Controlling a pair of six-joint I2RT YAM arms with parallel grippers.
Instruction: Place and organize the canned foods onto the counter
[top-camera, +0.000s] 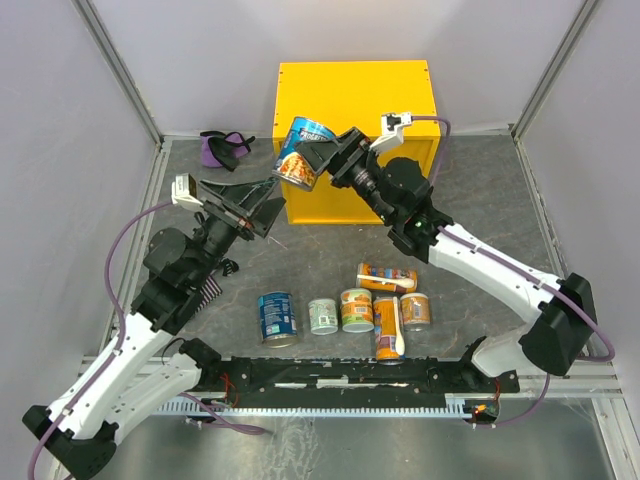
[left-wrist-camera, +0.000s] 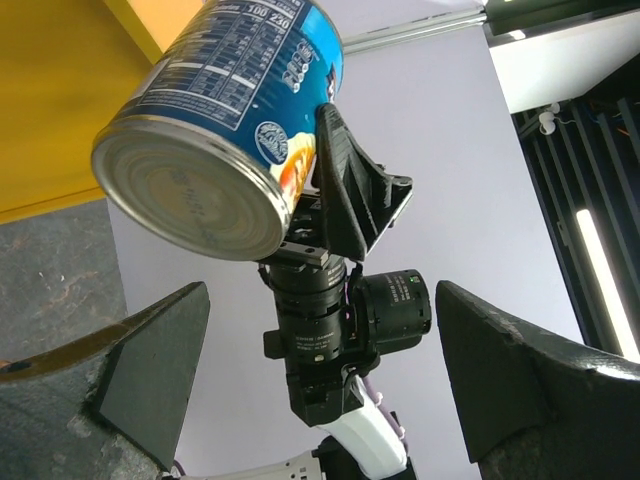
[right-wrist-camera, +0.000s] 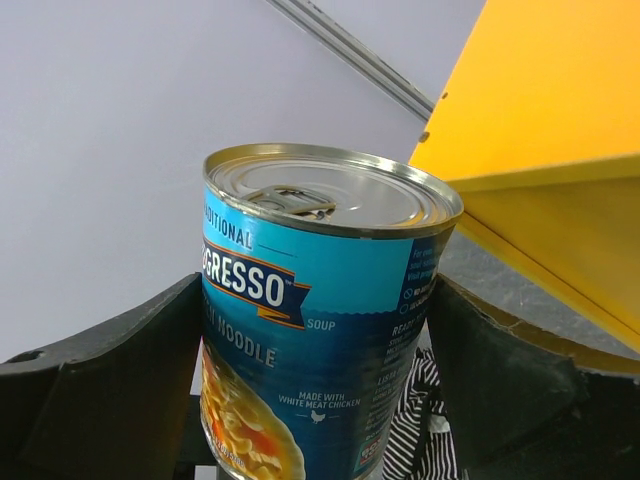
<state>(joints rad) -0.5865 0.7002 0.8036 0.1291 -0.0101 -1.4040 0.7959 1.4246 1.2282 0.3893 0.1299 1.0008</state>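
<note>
My right gripper (top-camera: 312, 156) is shut on a blue-labelled soup can (top-camera: 303, 150), holding it tilted in the air at the front left corner of the yellow counter (top-camera: 355, 95). In the right wrist view the can (right-wrist-camera: 320, 330) fills the space between both fingers (right-wrist-camera: 120, 380), with the counter (right-wrist-camera: 550, 110) at the upper right. My left gripper (top-camera: 270, 215) hangs open and empty just below and left of that can; its wrist view looks up at the can's silver end (left-wrist-camera: 185, 190). Several more cans stand or lie on the table: another blue one (top-camera: 277, 317), a pale-green one (top-camera: 322, 316), orange ones (top-camera: 388, 328).
A purple cloth bundle (top-camera: 225, 147) lies at the back left beside the counter. Striped cloth (right-wrist-camera: 425, 420) shows below the held can in the right wrist view. Grey walls close in the table on three sides.
</note>
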